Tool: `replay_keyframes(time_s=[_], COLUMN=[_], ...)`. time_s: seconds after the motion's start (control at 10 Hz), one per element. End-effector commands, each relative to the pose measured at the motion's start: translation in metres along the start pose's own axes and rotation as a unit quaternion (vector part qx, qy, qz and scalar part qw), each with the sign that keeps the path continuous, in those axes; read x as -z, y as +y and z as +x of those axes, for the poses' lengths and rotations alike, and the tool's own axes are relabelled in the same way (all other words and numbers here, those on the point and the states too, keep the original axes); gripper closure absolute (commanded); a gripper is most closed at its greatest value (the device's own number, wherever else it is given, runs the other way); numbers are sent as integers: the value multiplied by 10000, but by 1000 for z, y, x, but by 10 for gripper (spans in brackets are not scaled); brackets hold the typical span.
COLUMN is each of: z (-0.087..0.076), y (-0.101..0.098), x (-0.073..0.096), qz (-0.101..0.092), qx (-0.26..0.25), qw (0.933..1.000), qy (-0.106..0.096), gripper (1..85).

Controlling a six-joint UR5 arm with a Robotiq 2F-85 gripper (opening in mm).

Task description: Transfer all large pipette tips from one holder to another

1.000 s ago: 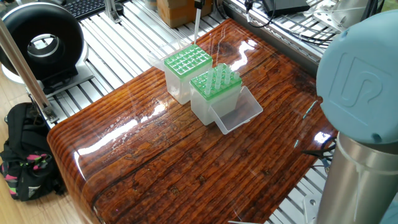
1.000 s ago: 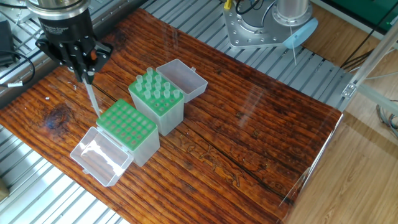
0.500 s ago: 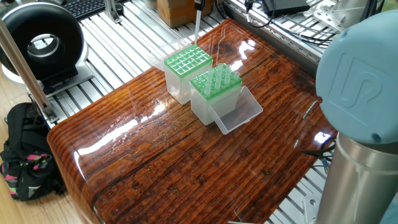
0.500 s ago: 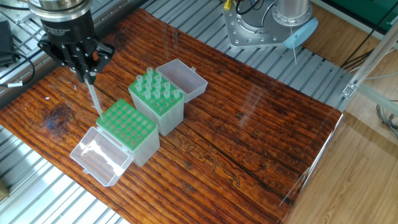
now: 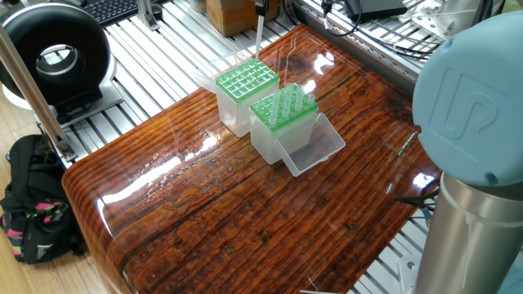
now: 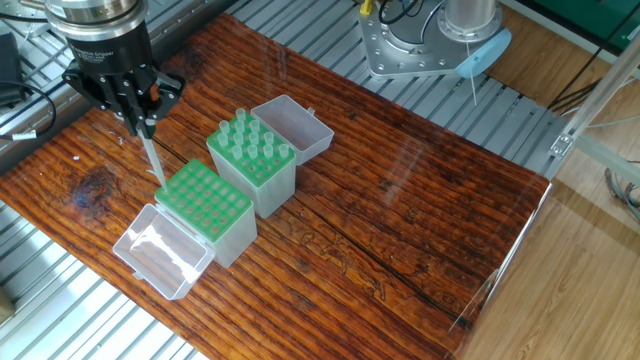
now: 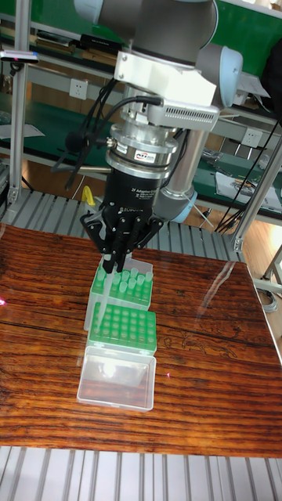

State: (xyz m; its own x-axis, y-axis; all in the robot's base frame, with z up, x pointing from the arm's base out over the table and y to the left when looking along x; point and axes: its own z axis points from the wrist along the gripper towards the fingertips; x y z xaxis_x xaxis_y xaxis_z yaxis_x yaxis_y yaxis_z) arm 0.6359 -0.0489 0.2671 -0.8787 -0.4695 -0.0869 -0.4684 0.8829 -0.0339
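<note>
My gripper [image 6: 141, 117] [image 7: 114, 264] is shut on one large pipette tip [image 6: 151, 160] [image 5: 259, 37] [image 7: 102, 286], which hangs upright, point down. The point is at the outer edge of a holder with a green grid of empty holes [image 6: 205, 202] [image 5: 246, 79] [image 7: 124, 327]; I cannot tell whether it touches. Right beside this one stands a second green-topped holder [image 6: 254, 152] [image 5: 283, 107] [image 7: 130, 284] with several large pipette tips standing in it. Only the lower end of the gripper [image 5: 261, 6] shows at the top edge of one fixed view.
Both holders have clear hinged lids lying open on the wooden table [image 6: 400, 230]: one [image 6: 160, 250] [image 7: 116, 380] by the empty holder, one [image 6: 297, 124] [image 5: 315, 147] by the filled holder. A black round device [image 5: 53, 53] and a bag [image 5: 37, 204] are off the table's side.
</note>
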Motion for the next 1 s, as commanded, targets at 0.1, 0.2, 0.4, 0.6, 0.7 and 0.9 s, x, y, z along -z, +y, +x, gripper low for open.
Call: replay_keyframes(time_s=[0.1,0.2,0.4,0.6,0.7,0.9], z=[2,3,4,5,6,7], y=[0,2,4,6,6,7], x=[0,0,0,0,1,1], qz=[-14,-42,-91,-122,-127,-149], qx=[-10,27,70,99,130,183], qw=[10000,10000,9999,9998,9998,9996], qy=[30,50,76,85,109,132], gripper=[837,823,740,687,667,610])
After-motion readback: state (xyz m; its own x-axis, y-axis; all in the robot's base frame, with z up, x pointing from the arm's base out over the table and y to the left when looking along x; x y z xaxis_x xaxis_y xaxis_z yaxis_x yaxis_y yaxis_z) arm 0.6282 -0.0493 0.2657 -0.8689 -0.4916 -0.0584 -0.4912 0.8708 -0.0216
